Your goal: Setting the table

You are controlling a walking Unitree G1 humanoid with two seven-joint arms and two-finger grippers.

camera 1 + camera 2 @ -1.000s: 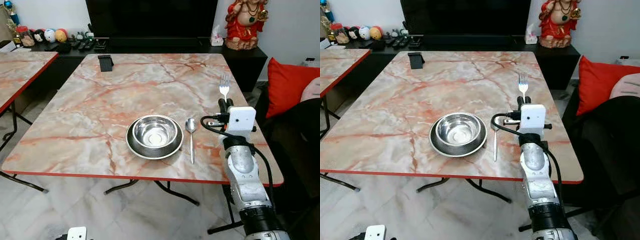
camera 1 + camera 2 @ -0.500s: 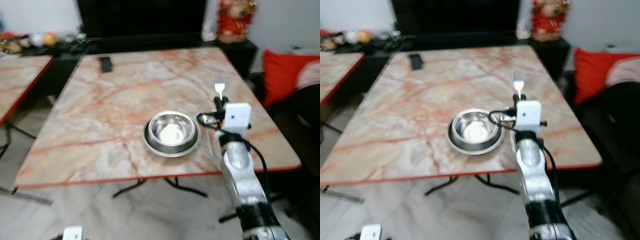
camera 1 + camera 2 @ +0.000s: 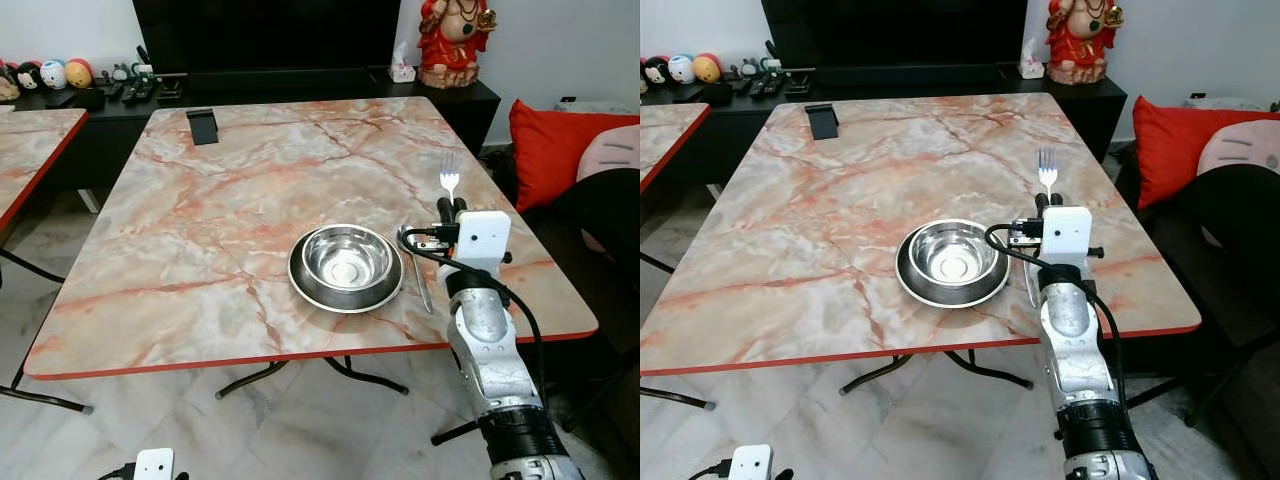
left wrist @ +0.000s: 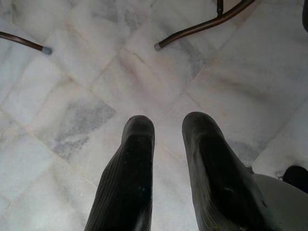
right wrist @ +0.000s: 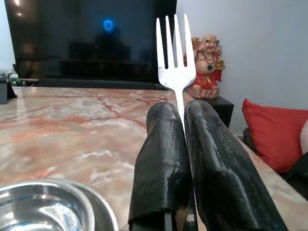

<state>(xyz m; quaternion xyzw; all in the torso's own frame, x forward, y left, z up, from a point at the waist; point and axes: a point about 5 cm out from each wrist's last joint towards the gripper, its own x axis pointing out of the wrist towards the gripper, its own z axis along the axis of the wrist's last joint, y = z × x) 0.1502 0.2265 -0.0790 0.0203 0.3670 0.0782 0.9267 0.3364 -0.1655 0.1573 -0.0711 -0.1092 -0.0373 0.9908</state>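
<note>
Right arm raised with fingers clamped; left arm hanging idle.

The silver right arm reaches up and forward from the lower right, its white wrist block topped by the right gripper (image 3: pixel 452 205), whose two black fingers (image 5: pixel 161 159) point away from the robot and are pressed together on the handle of a fork (image 3: pixel 449 177), tines up. The left gripper (image 4: pixel 166 130) hangs low, pointing straight down, its two fingers (image 4: pixel 130 178) parted by a narrow gap with nothing between them.

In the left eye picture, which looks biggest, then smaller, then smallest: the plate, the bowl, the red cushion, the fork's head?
1. Red cushion
2. Plate
3. Bowl
4. Fork head

The cushion is partly hidden, and it and the plate look close.
</note>
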